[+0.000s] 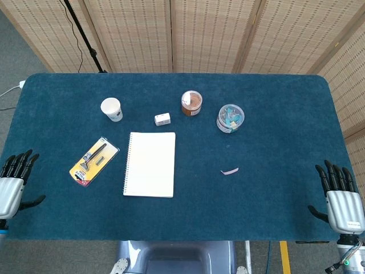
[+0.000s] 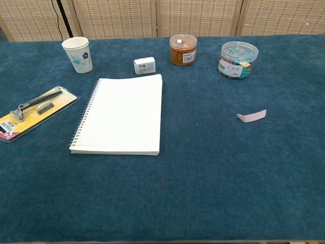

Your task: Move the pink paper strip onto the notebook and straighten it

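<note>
A small pink paper strip [image 1: 230,170] [image 2: 252,116] lies slightly curled on the blue table cloth, to the right of the white spiral notebook [image 1: 150,164] [image 2: 121,115]. The notebook lies flat with its blank page up and nothing on it. My left hand [image 1: 12,180] hovers at the table's left edge, fingers spread and empty. At the right edge hovers my right hand [image 1: 340,197], fingers also spread and empty. Both hands are far from the strip and appear only in the head view.
A paper cup [image 1: 112,109] [image 2: 77,54], a small white box [image 1: 162,119] [image 2: 144,65], a brown jar [image 1: 191,103] [image 2: 183,49] and a clear tub of clips [image 1: 230,118] [image 2: 238,59] stand behind the notebook. A packaged tool [image 1: 94,161] [image 2: 33,109] lies left of it.
</note>
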